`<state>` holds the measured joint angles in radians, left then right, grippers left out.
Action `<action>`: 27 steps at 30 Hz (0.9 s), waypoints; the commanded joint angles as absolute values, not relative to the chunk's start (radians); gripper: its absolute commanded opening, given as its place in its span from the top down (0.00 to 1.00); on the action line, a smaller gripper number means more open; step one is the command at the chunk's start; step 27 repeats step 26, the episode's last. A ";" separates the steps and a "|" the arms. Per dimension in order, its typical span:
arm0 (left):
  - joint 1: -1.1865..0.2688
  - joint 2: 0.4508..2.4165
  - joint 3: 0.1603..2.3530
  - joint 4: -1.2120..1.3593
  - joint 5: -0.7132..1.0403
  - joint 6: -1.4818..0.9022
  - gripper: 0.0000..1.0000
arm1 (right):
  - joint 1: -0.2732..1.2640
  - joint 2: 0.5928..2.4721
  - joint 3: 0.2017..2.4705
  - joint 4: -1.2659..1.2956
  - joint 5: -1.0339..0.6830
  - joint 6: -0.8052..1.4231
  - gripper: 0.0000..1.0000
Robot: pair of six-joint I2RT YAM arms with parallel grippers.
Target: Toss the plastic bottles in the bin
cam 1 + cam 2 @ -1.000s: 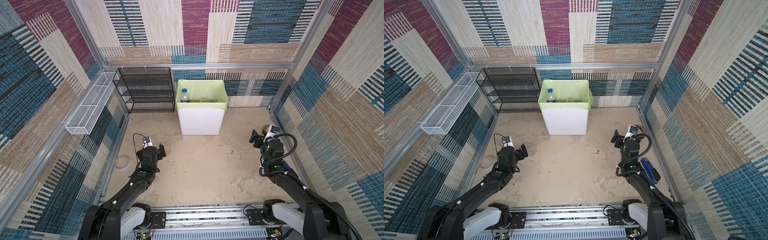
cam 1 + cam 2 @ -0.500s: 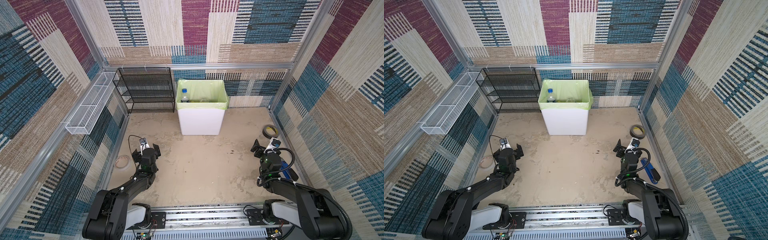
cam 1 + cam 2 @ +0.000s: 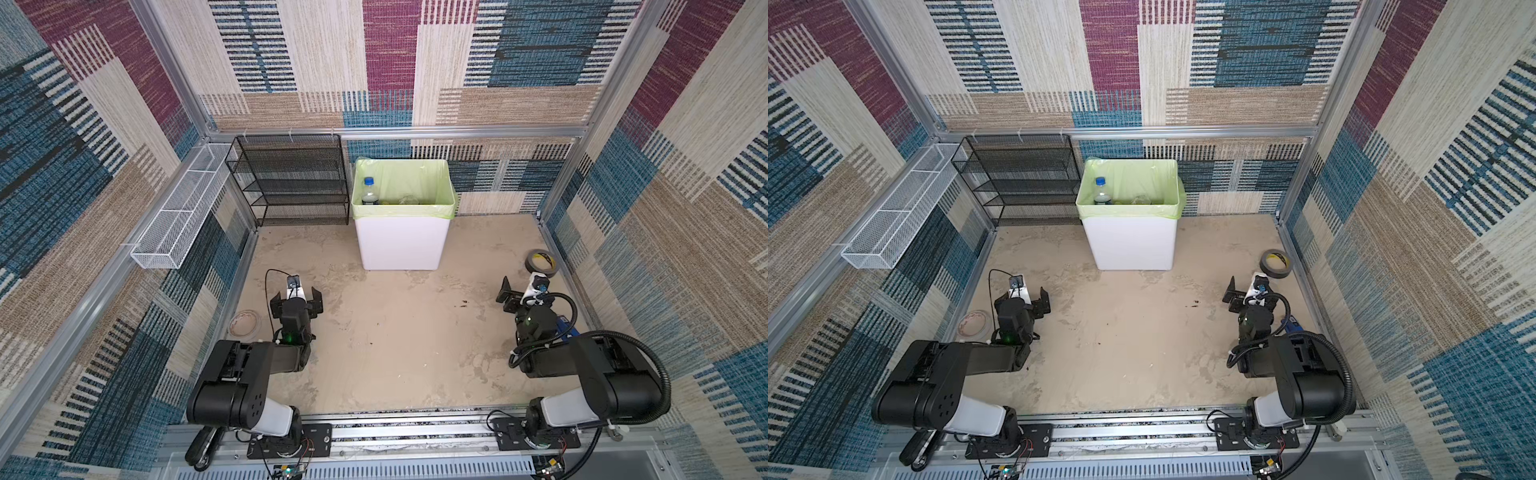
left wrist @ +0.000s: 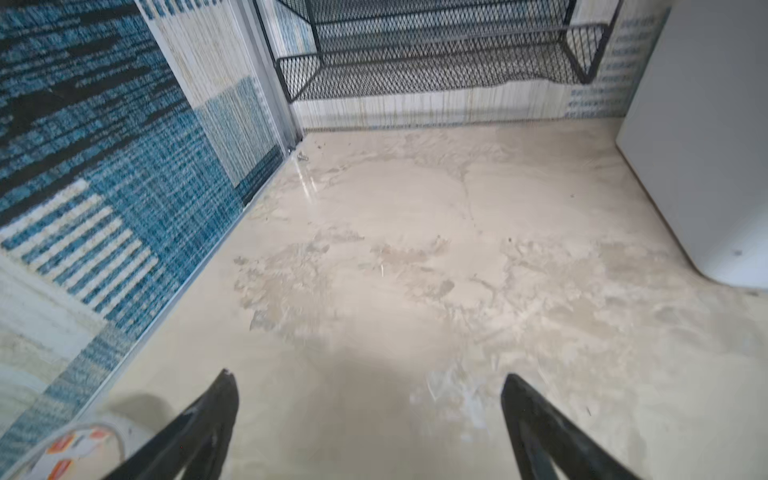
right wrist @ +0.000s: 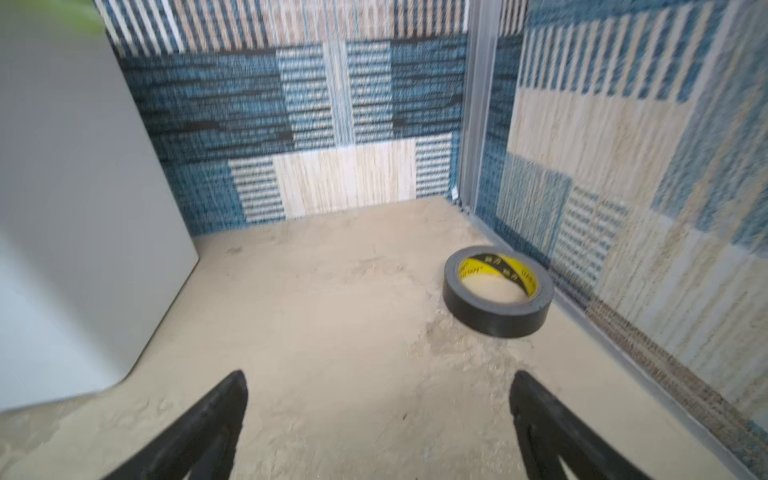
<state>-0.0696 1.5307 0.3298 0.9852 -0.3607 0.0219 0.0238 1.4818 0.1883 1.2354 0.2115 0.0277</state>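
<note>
Sandy worktop (image 3: 395,332) fills the middle of both top views. At upper centre stands the white bin (image 3: 401,245), with a blue-capped plastic bottle (image 3: 369,192) upright inside. At lower left and lower right, the left hand (image 3: 296,297) and right hand (image 3: 519,293) gape wide, holding nothing.

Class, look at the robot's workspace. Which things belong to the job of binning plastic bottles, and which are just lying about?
Belong to the job:
- bin
- blue-capped bottle, already inside the bin

Just lying about:
- grey tape roll
- pale tape roll
- black mesh rack
- white wire basket
</note>
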 commanded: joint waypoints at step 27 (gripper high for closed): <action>-0.040 1.540 0.393 0.890 -0.261 -0.003 0.01 | 0.019 1.552 0.181 1.384 0.150 0.002 0.01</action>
